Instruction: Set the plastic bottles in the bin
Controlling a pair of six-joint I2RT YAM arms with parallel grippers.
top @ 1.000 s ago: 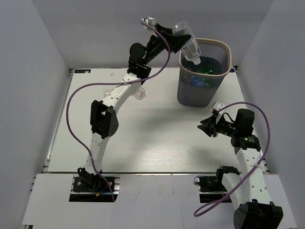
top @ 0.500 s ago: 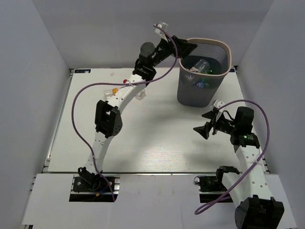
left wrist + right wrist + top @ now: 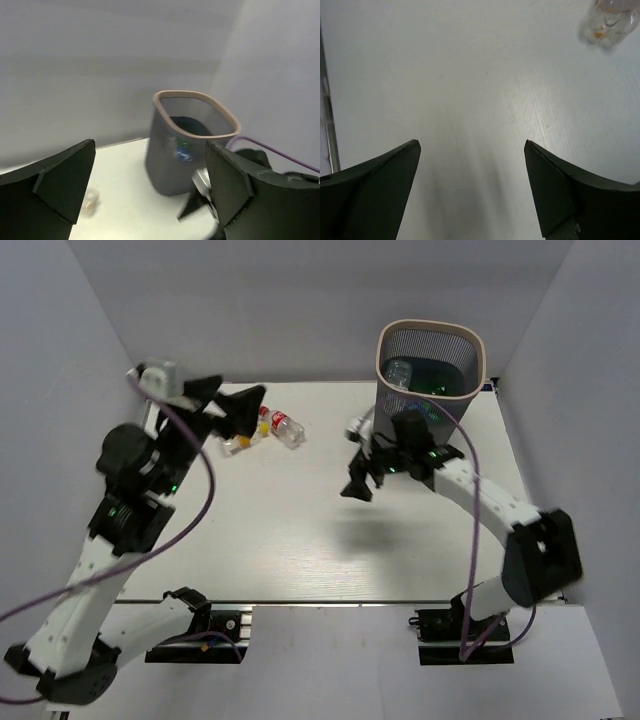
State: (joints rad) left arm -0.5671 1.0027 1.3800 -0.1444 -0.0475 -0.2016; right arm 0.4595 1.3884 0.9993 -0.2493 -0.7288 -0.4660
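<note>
Over table (image 3: 280,530) centre: right tool (image 3: 358,472) agape, bin (image 3: 430,325) behind.

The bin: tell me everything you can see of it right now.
The bin is a tall dark grey mesh wastebasket with a beige rim and rounded-square mouth. It stands upright on the white table at the far right corner. Inside lie a clear bottle and something green; a blue label shows through the mesh in the left wrist view. The right arm crosses in front of its lower wall in the top view; contact cannot be judged.
</note>
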